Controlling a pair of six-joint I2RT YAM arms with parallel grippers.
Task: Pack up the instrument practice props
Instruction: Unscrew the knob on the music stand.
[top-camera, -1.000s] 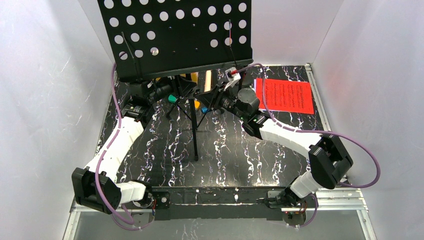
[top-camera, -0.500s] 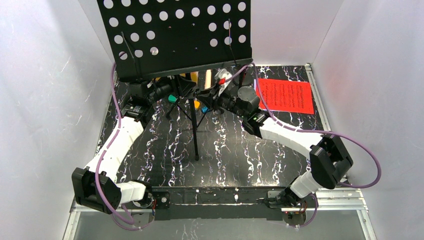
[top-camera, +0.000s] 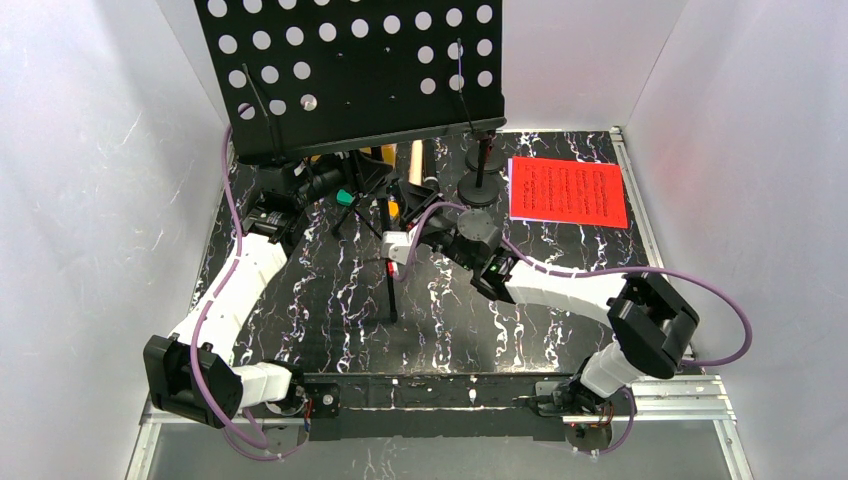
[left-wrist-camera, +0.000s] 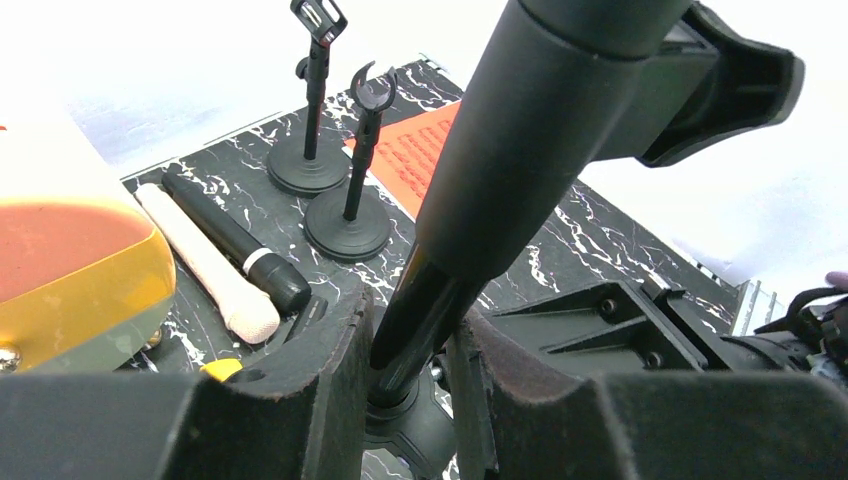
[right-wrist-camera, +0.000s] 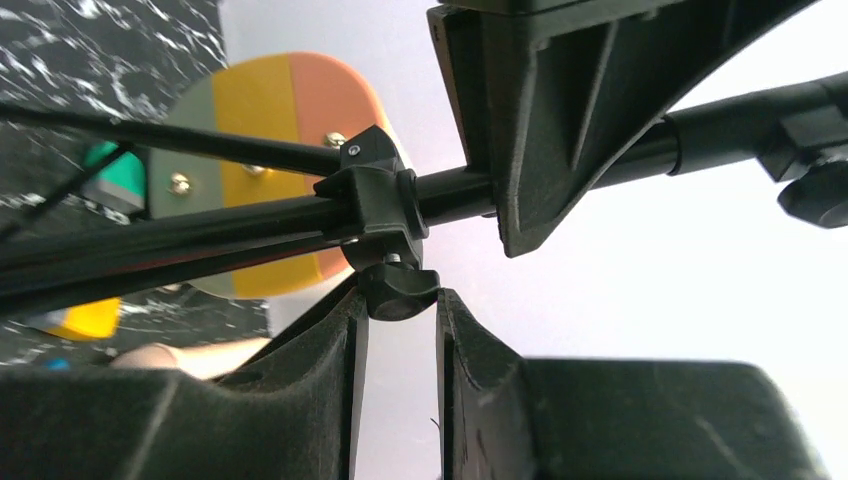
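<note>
The black perforated metal music rack (top-camera: 350, 70) stands upper centre of the overhead frame, its tripod legs on the black marbled table (top-camera: 450, 330). The left gripper (left-wrist-camera: 410, 385) is clamped on its black centre pole (left-wrist-camera: 520, 150); the right gripper (right-wrist-camera: 398, 325) pinches the pole's small black clamp knob (right-wrist-camera: 395, 290). A red sheet-music page (top-camera: 568, 192) lies upper right.
</note>
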